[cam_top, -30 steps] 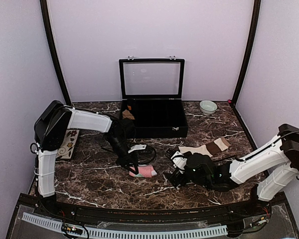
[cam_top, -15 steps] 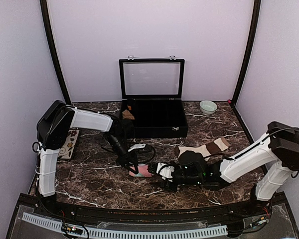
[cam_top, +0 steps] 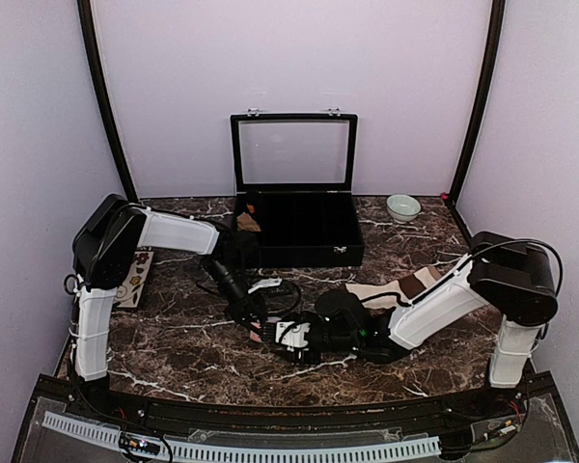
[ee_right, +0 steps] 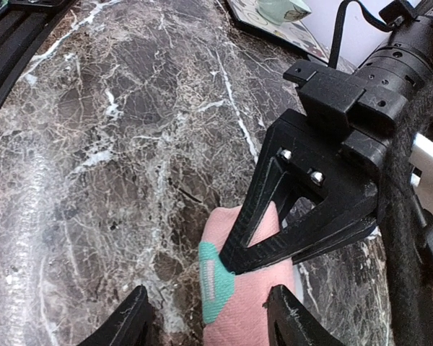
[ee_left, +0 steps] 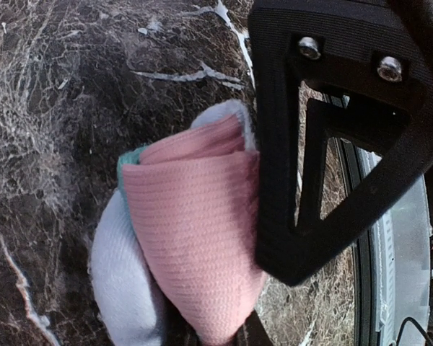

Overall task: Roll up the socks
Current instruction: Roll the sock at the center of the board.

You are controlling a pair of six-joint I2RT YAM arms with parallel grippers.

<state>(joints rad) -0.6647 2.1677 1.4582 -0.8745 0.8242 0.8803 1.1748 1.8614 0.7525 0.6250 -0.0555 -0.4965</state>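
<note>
Pink sock [ee_left: 195, 238] folded into a thick wad, mint-green and white patches, midway along front edge of tabletop [cam_top: 174, 357], left gripper [cam_top: 255, 325] pinching it, right gripper [ee_right: 209, 306] parted astride it, cream brown-banded sock [cam_top: 398, 286] flat toward right edge.

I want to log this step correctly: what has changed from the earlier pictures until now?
The right gripper swept left, narrowed its jaws, and now straddles the pink sock. The left gripper stayed shut on that sock; the beige sock and open box did not move.
</note>
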